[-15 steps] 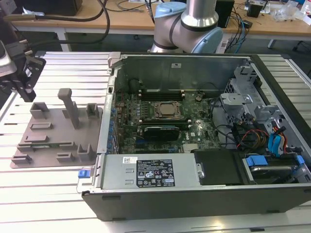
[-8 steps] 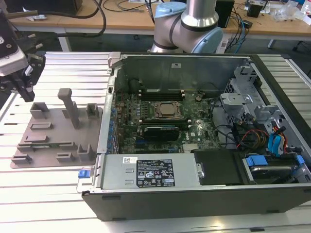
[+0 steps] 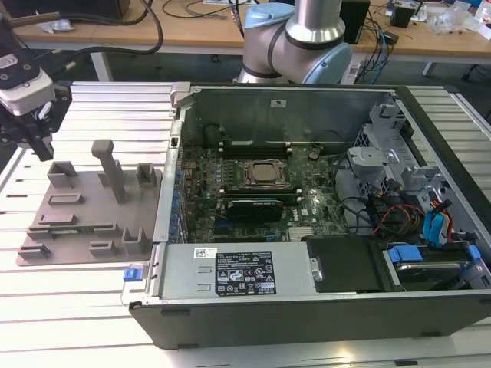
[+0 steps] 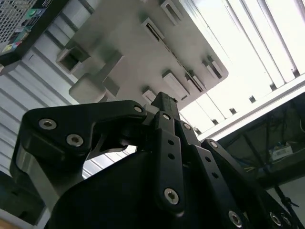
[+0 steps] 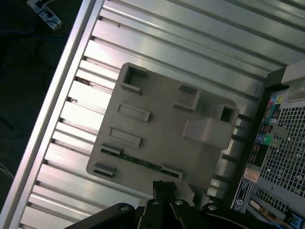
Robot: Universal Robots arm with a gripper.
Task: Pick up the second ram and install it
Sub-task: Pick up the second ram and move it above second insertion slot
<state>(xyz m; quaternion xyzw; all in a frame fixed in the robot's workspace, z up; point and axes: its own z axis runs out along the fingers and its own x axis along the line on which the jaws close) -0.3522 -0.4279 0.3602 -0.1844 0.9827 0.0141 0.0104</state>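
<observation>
The second ram (image 5: 138, 162) is a thin green-grey stick that lies on edge between two low holders along one side of the grey tray (image 5: 162, 129). In the exterior view the ram (image 3: 74, 228) sits near the tray's (image 3: 90, 198) front. My gripper (image 3: 38, 146) hangs above the tray's far corner at the exterior view's left, well above the ram and apart from it. In both wrist views its fingertips (image 5: 164, 187) (image 4: 164, 101) look pressed together with nothing between them.
An open computer case (image 3: 307, 307) stands to the exterior view's right of the tray, with the motherboard (image 3: 253, 192), its CPU socket (image 3: 265, 174) and long black slots. An upright peg (image 3: 111, 165) and several blocks rise from the tray. The table (image 3: 77, 299) is ribbed aluminium.
</observation>
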